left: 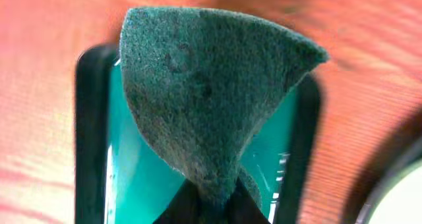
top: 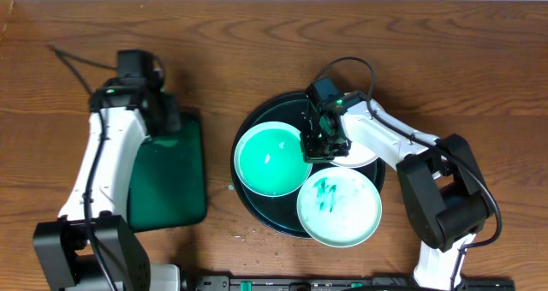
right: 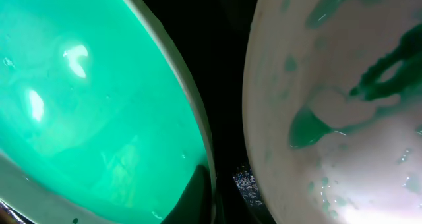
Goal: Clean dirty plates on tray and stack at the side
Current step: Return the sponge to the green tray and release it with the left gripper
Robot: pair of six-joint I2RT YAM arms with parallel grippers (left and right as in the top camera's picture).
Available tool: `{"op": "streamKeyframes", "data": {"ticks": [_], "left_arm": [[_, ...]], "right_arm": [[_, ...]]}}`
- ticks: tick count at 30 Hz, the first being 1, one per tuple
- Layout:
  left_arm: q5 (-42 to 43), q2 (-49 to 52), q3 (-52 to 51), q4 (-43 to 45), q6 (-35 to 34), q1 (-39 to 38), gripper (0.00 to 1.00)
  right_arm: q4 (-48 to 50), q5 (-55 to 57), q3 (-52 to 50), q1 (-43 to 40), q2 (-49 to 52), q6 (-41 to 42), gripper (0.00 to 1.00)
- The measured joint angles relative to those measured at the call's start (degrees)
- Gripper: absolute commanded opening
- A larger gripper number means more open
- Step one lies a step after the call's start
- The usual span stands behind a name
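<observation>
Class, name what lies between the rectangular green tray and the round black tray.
Bare wood table separates green tray and round tray, shown in the overhead view.

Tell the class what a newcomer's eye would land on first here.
The green plate, flooded bright green, glows on the left of the black tray, with the right gripper pinching its rim. Beside it, a white plate shows teal scribbles. On the left, the left gripper holds a sponge over a green tray.
</observation>
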Motion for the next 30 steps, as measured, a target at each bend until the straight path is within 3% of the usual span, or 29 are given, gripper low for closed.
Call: {"op": "streamKeyframes", "data": {"ticks": [12,13,14,15,16,17,20,22,24,26,28,30], "left_arm": [[3.08,9.35,-6.25,-1.31,-3.61,2.97,0.07],[3.21,9.53,-6.69,-1.55,-4.07,2.97,0.12],[3.37,9.57,-6.95,-1.88,-4.46,2.95,0.34],[3.54,9.57,-7.02,-2.08,-4.79,2.95,0.50],[3.67,9.57,-7.02,-2.12,-5.29,2.95,0.59],[3.74,9.57,-7.02,-2.12,-5.57,2.97,0.62],[4.44,9.57,-7.02,-2.16,-6.60,2.97,0.68],[5.46,9.57,-7.02,-1.99,-6.84,2.97,0.66],[6.25,9.55,-7.02,-1.44,-7.02,2.97,0.65],[6.62,9.51,-7.02,-1.18,-7.04,2.97,0.63],[6.93,9.14,-7.02,-1.05,-7.04,2.99,0.63],[7.30,8.22,-7.02,-0.81,-7.02,3.02,0.62]], "right_arm": [[0.11,0.00,0.00,0.00,0.00,0.00,0.01],[0.11,-0.02,0.00,0.00,0.00,0.00,0.01],[0.11,0.00,0.00,0.00,0.00,0.00,0.06],[0.11,0.00,0.00,0.00,0.02,0.02,0.10],[0.11,0.15,-0.04,0.00,0.02,-0.04,0.10],[0.11,0.33,-0.15,0.00,0.02,-0.48,0.10],[0.09,0.13,-0.22,0.02,0.02,-0.50,0.29],[0.17,-0.66,-0.20,0.13,-0.11,-0.96,0.30],[0.28,-0.92,-0.20,0.13,-0.11,-1.09,0.45],[0.63,-1.95,-0.09,0.20,-0.24,-1.18,0.50],[0.96,-2.54,-0.09,0.17,-0.35,-1.05,0.66],[1.77,-4.17,-0.09,0.24,-0.55,-0.96,0.71]]}}
